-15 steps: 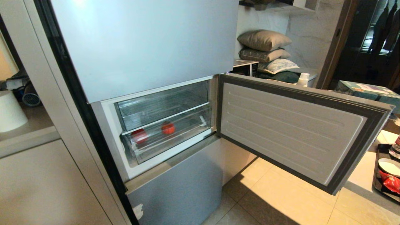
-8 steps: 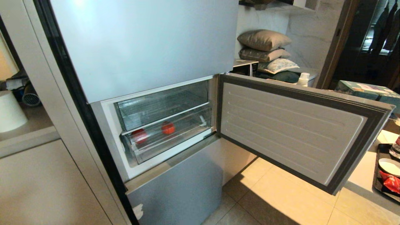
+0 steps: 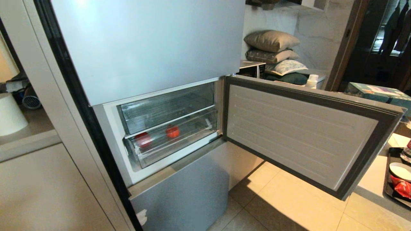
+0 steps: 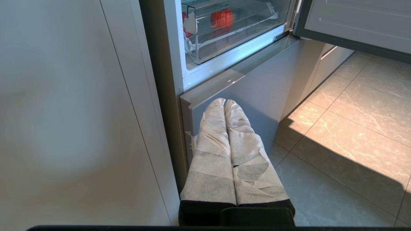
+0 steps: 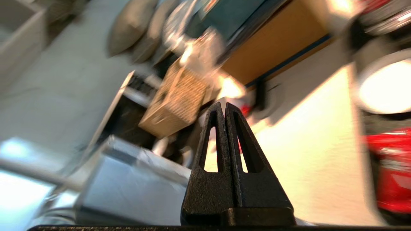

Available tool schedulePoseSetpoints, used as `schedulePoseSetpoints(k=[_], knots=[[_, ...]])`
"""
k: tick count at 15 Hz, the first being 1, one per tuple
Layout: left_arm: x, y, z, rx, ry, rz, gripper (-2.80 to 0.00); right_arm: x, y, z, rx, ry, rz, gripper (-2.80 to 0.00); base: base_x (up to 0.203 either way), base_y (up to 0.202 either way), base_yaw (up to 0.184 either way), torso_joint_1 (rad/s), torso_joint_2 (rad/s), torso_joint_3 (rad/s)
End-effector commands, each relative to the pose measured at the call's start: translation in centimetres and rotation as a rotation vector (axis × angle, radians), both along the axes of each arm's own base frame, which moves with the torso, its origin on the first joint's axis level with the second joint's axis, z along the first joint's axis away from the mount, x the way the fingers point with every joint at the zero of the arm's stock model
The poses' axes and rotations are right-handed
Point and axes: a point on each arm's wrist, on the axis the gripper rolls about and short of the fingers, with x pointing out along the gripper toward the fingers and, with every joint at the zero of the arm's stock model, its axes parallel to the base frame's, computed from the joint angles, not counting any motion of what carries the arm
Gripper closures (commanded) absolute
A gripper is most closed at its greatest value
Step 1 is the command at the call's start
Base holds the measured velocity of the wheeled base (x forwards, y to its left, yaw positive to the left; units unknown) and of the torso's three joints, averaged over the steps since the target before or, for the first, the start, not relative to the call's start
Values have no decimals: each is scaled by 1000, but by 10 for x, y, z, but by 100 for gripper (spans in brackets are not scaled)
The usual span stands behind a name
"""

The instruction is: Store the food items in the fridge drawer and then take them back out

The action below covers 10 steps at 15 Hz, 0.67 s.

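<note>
Nearest, the left gripper (image 4: 224,102) hangs low before the fridge's closed bottom panel (image 4: 257,86), its cloth-wrapped jaws pressed together on nothing. Up and beyond those jaws stands the open middle compartment, and in it the fridge drawer (image 3: 173,141), pushed in. The right gripper (image 5: 224,105) is out of the head view; its black jaws are shut tight and empty, pointing toward the pale worktop (image 5: 308,154) and the clutter on it, well away from the fridge.

Both food items lie inside the drawer: the round red one (image 3: 172,131) near its middle, the other red one (image 3: 143,139) toward the hinge-free side, well apart from each other. Storing looks done; taking them back out seems to be the step in hand.

To do it well, the working jaws should part before reaching the drawer's clear front wall, hook its upper edge, and draw it straight out, since a skewed pull could jam it or set the round fruit rolling. Pick from above, jaws straddling each fruit.

Count: two food items, two clear bins stacked, one open fridge door (image 3: 305,134), three pillows (image 3: 273,51) far behind.
</note>
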Motion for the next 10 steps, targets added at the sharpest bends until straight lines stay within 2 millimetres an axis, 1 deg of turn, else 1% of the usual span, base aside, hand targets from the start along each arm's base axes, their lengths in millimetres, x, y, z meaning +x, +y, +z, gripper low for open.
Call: schedulePoseSetpoints(k=[1, 3, 5, 7, 10], knots=[[0, 0, 0, 0, 0, 0, 0, 21, -15, -14, 67, 3, 109, 0, 0, 0, 0, 0, 0, 0], [0, 0, 0, 0, 0, 0, 0, 35, -25, -18, 105, -3, 187, 0, 0, 0, 0, 0, 0, 0], [0, 0, 0, 0, 0, 0, 0, 43, -29, -23, 149, 15, 240, 0, 0, 0, 0, 0, 0, 0], [0, 0, 0, 0, 0, 0, 0, 47, -29, -28, 227, 47, 335, 0, 0, 0, 0, 0, 0, 0], [0, 0, 0, 0, 0, 0, 0, 49, -24, -29, 269, 50, 414, 0, 0, 0, 0, 0, 0, 0]])
